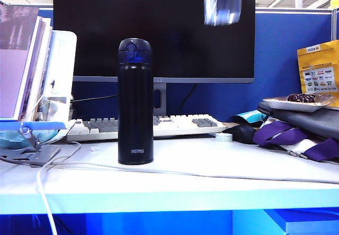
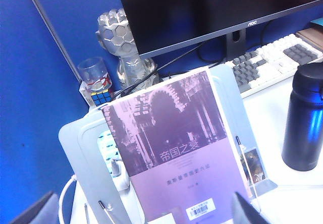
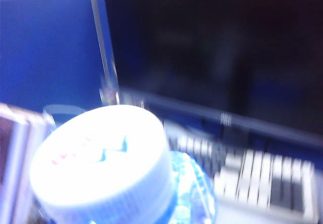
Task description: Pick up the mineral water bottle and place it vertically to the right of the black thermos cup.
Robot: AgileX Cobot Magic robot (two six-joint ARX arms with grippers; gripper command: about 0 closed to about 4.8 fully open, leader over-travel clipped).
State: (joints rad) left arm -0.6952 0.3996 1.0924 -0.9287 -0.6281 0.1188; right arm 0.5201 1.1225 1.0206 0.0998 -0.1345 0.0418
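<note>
The black thermos cup (image 1: 135, 102) stands upright on the white desk (image 1: 212, 177), left of centre; it also shows in the left wrist view (image 2: 304, 118). High above and to its right hangs the mineral water bottle (image 1: 222, 2), blurred against the dark monitor. Its white cap (image 3: 101, 163) and clear shoulder fill the right wrist view. My right gripper's fingers are hidden beneath the cap, holding the bottle aloft. My left gripper (image 2: 144, 216) is open at the far left, facing a book on a stand, with nothing between its dark fingertips (image 2: 247, 211).
A monitor (image 1: 153, 28) and keyboard (image 1: 175, 125) sit behind the thermos. A purple book (image 2: 176, 143) on a stand (image 1: 58, 71) is at the left. A white cable (image 1: 175, 170) crosses the desk. Bags with purple straps (image 1: 296, 137) and a snack tray (image 1: 296, 104) crowd the right.
</note>
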